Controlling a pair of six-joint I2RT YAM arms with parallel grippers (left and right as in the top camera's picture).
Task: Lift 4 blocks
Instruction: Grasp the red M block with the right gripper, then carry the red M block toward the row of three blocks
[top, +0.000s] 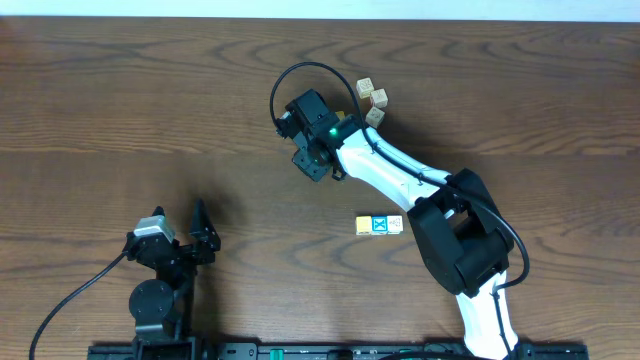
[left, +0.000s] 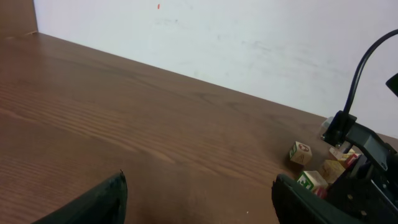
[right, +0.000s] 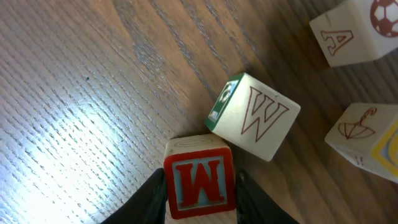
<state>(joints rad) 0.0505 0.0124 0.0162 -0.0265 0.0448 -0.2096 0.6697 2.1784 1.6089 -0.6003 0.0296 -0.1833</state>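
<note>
Progress: no cube is seen clear of the table (top: 120, 100). The yellow cube (top: 362, 225), the blue X cube (top: 379, 225) and the whitish cube (top: 395, 224) are lined up touching in a short row beside the right arm's base, well apart from both grippers. Whether these three count as done cannot be told. The red M cube (right: 200, 182) is judged the one in hand. It is found between the jaws of the right gripper (right: 201, 198), which stand narrow, with a dark finger against each side face as far as can be seen. Its base appears to rest on the wood, so the lift is judged not yet made. The W cube (right: 255, 116) is tilted against its upper corner. The left gripper (left: 198, 196) is held wide with nothing between.
</note>
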